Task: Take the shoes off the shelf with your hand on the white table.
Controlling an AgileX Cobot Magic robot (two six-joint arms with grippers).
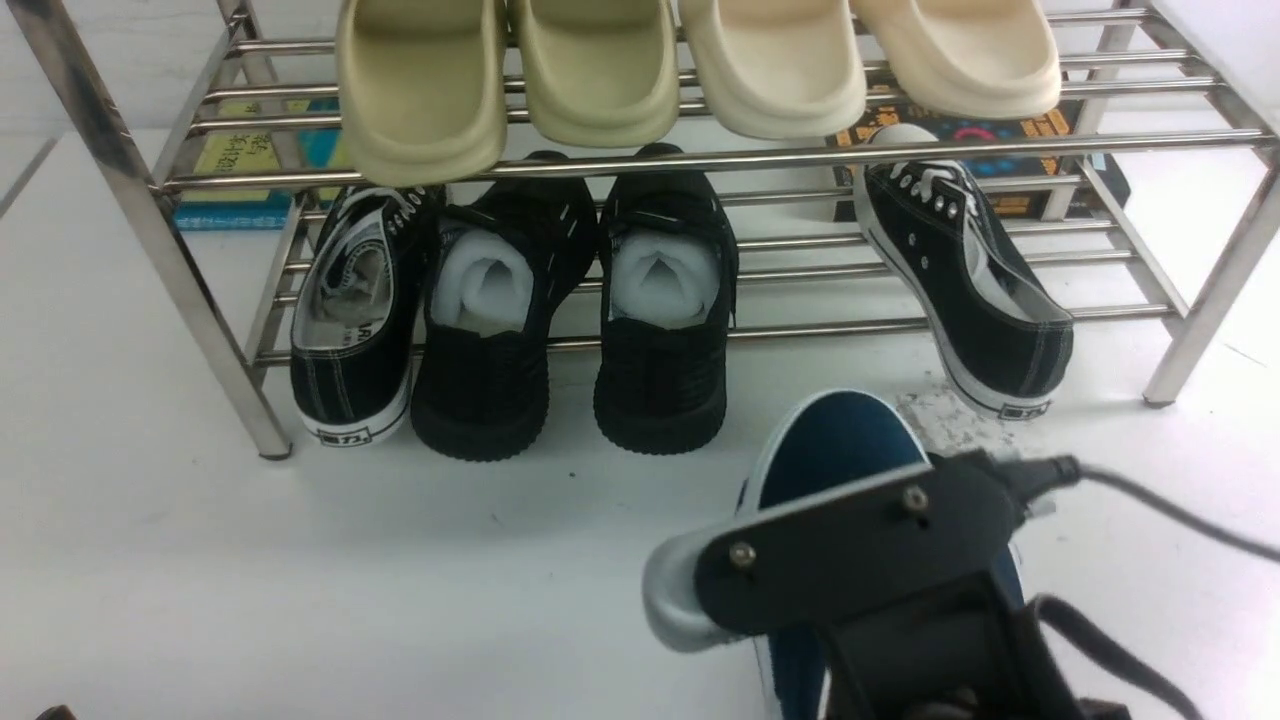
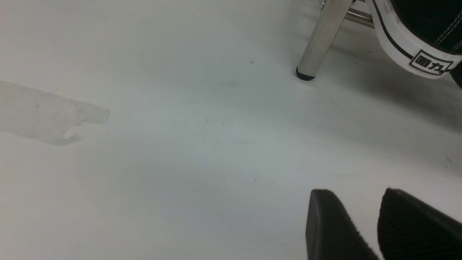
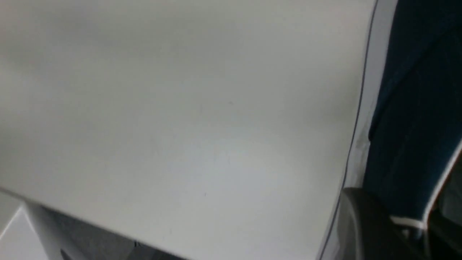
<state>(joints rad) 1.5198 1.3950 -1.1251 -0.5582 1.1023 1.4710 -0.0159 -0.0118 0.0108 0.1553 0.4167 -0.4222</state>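
Entry: placing step, right arm.

- Navy shoe was off the shelf, toe pointing at it, over the table just beside the scuff patch. I could not tell whether the sole was resting or just clear. Its mate showed in no view.
- Right fingers: one lay against the outer side wall near the collar and the other was hidden. I judged them drawn in on that wall, pinching the shoe.
- Left fingers: slightly apart over bare table near the shelf's leg, holding nothing.

Notes on doing this well (judgement only):
1. Bring the sole down flat and let the table take the weight before loosening. A one-wall pinch lets the shoe hang tilted, so an early release would tip it.
2. Stay clear of the lace-up sneaker, whose heel overhangs the lower rail nearby.
3. Part the fingers only enough to free the canvas, then lift straight up so the collar isn't dragged.
4. Leave room alongside for the second shoe.
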